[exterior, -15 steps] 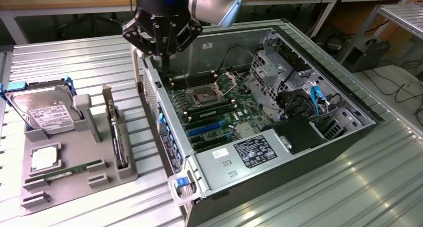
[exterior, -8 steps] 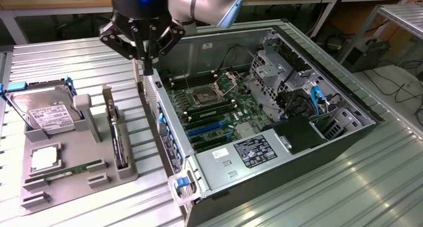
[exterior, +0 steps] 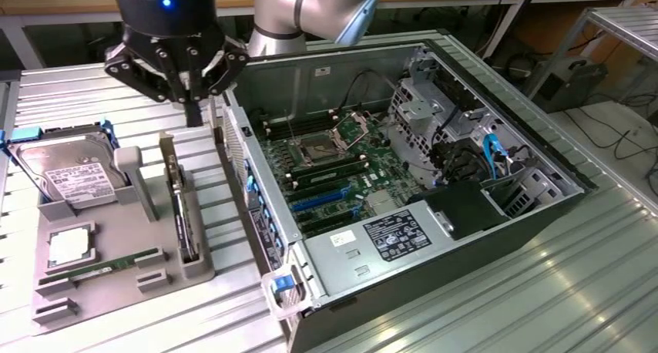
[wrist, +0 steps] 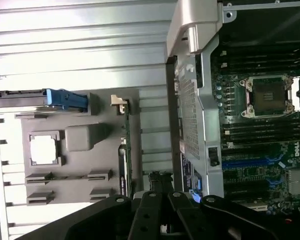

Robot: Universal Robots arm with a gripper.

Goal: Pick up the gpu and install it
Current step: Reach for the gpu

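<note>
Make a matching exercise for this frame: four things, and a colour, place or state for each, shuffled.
1 gpu
2 hard drive
3 RAM stick
4 gripper

A green
B shut, above the tray
C on edge in a tray slot
D white label, blue rails

Pairs: 1-C, 2-D, 3-A, 4-B

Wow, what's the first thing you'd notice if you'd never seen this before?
The big open computer case in the middle, with its green motherboard laid bare. Next comes the black gripper with a blue light, fingers shut, hanging near the grey tray at the exterior view's left. There the gpu stands on edge beside a silver hard drive.
</note>
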